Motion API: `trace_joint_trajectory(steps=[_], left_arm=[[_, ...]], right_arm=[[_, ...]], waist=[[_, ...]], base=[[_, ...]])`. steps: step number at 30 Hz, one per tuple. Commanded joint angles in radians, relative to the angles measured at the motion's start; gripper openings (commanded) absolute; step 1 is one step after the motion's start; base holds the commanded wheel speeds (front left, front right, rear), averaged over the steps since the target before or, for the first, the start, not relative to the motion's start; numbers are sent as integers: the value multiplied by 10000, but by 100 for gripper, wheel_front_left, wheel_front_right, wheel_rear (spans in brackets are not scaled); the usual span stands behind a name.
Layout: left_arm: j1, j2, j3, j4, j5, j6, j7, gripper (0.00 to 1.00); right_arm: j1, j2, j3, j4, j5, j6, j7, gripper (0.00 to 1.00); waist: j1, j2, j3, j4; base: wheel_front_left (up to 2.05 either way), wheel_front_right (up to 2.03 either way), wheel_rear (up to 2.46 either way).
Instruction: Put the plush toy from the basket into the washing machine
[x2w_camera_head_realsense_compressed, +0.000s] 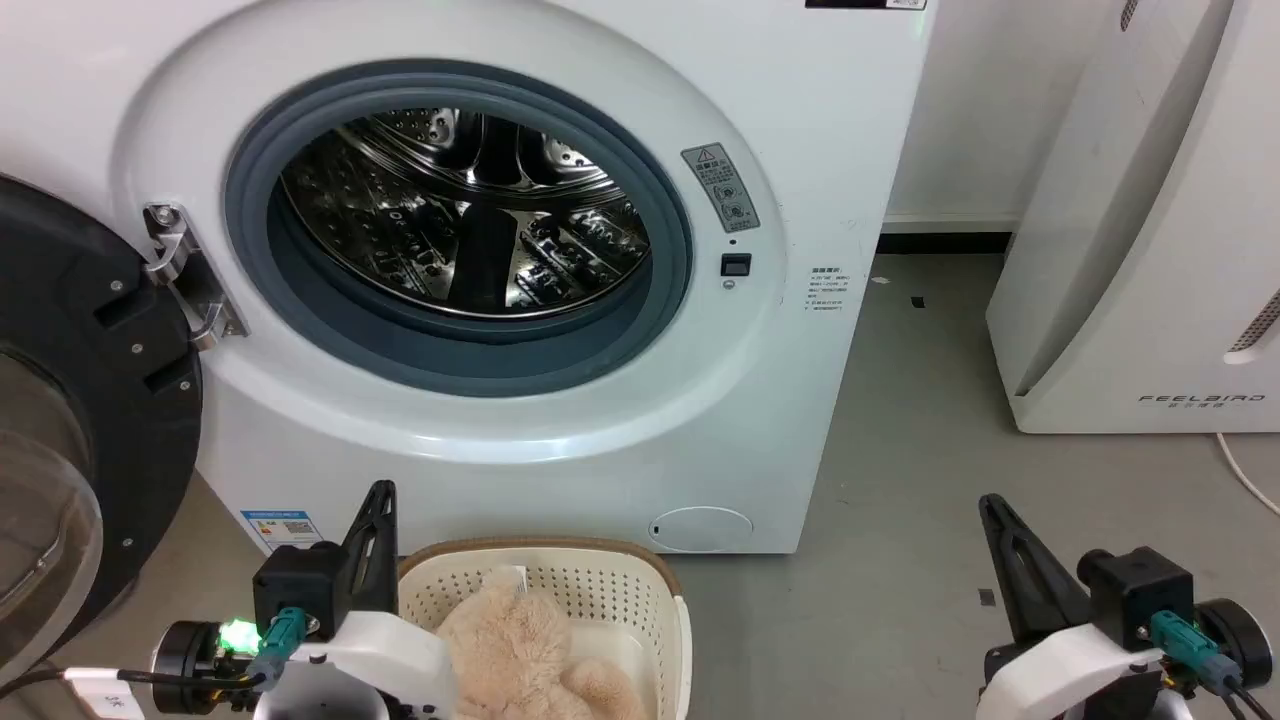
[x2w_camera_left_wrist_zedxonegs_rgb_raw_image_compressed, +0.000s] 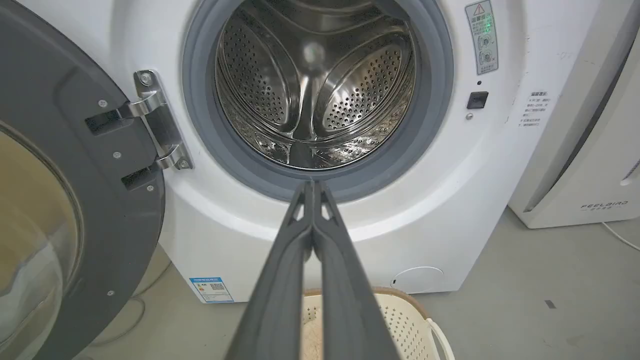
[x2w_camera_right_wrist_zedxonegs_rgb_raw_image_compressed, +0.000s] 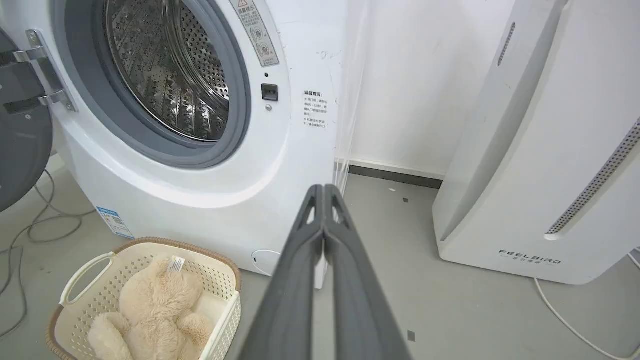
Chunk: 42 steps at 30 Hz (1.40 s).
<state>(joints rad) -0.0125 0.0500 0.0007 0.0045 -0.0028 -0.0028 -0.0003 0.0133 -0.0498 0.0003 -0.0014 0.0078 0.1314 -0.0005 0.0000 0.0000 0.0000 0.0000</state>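
Plush toy (x2w_camera_right_wrist_zedxonegs_rgb_raw_image_compressed: 155, 310) lies inside basket (x2w_camera_right_wrist_zedxonegs_rgb_raw_image_compressed: 210, 265) on grey floor (x2w_camera_head_realsense_compressed: 900, 450), fluffy beige, 1 small white tag (x2w_camera_right_wrist_zedxonegs_rgb_raw_image_compressed: 175, 264) on the end toward the washing machine (x2w_camera_head_realsense_compressed: 800, 150). Basket sits directly under the left gripper (x2w_camera_left_wrist_zedxonegs_rgb_raw_image_compressed: 312, 186); in the left wrist view its cream rim shows below and behind the 2 fingers. In the head view the toy is just right of that gripper's white wrist and partly hidden by it.

Left gripper: 2 dark fingers pressed together, tips meeting, nothing pinched. It is above the basket and not touching the toy. Straight ahead of its tips is the lower edge of the grey rubber ring, with the steel drum (x2w_camera_left_wrist_zedxonegs_rgb_raw_image_compressed: 315, 85) ahead and above. Drum looks bare, perforated metal only. Black-framed glass door (x2w_camera_left_wrist_zedxonegs_rgb_raw_image_compressed: 60, 200) is swung wide open to the left of this gripper, hung on a metal hinge (x2w_camera_left_wrist_zedxonegs_rgb_raw_image_compressed: 160, 125).

Right gripper (x2w_camera_right_wrist_zedxonegs_rgb_raw_image_compressed: 324, 189): fingers also pressed together, holding nothing. It is well apart from the basket, which lies down and to its left. Washer's right front corner is ahead of its tips. White FEELBIRD appliance (x2w_camera_right_wrist_zedxonegs_rgb_raw_image_compressed: 540, 150) stands to its right, with a white cable (x2w_camera_right_wrist_zedxonegs_rgb_raw_image_compressed: 565, 315) on the floor beside it. Grey cords (x2w_camera_right_wrist_zedxonegs_rgb_raw_image_compressed: 30, 220) lie far left of it, under the door.
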Motion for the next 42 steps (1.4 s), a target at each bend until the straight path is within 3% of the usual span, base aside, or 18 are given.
trace_joint_trajectory(steps=[1, 23, 24, 42], left_arm=[[125, 3, -7, -45, 28, 28, 3, 0], [125, 3, -7, -45, 28, 28, 3, 0], [1, 0, 4, 0, -1, 1, 1, 100], [-321, 39, -147, 396, -76, 148, -323, 100]], right_arm=[[-133, -4, -3, 14, -78, -7, 5, 0], [-133, -4, -3, 14, -78, -7, 5, 0], [0, 0, -3, 0, 0, 0, -1, 100], [-97, -1, -170, -77, 298, 1, -323, 100]], waist=[[0, 0, 0, 0], [0, 0, 0, 0], [0, 0, 0, 0], [0, 0, 220, -33]], base=[[0, 0, 0], [0, 0, 0], [0, 0, 0], [0, 0, 0]])
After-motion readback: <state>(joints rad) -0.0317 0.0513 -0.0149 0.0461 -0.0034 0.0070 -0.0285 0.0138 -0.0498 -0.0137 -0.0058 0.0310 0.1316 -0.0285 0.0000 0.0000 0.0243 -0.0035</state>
